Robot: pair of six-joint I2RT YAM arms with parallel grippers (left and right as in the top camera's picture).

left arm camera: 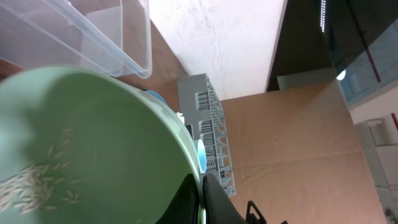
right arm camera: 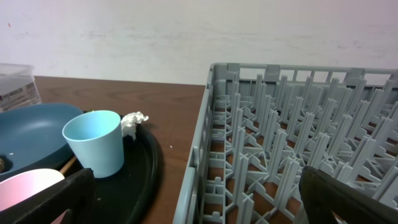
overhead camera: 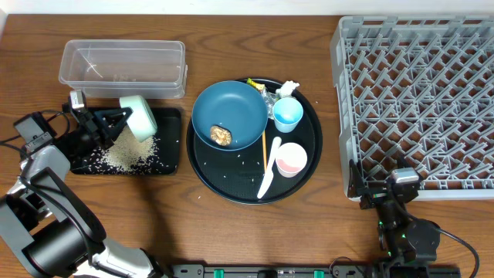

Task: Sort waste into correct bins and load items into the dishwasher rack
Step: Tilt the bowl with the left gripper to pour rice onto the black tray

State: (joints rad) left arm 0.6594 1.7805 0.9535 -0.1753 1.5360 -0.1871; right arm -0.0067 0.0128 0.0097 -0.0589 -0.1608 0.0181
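- Overhead: my left pincer [overhead camera: 116,122] pinches the rim of the mint bowl [overhead camera: 139,117]. The bowl is tipped on its side over the shallow black tray [overhead camera: 171,158], where rice grains [overhead camera: 123,154] lie in a heap. The clear tub [overhead camera: 77,73] sits just behind that tray.
- Overhead: the round black tray [overhead camera: 231,184] in the middle carries the dark blue bowl [overhead camera: 231,108] with a brown lump [overhead camera: 221,136] inside. Also on it are the light blue cup [overhead camera: 287,114], the pink cup [overhead camera: 291,159] and the white spoon [overhead camera: 268,174]. Tissue [overhead camera: 289,87] and foil [overhead camera: 268,96] lie at its far rim.
- Overhead: the grey rack [overhead camera: 340,116] stands on the right of the wooden table [overhead camera: 231,31]. My right pincer [overhead camera: 401,185] is at its near left corner.
- Left wrist: the mint bowl fills the view, with a few grains clinging inside and my dark finger [left arm camera: 186,199] at its rim. The tub is above and the rack beyond, with a pale wall and brown cardboard behind.
- Right wrist: my right pincer is spread wide and grips nothing, facing the rack's corner. The light blue cup and the tissue stand to the left, with a white wall behind.
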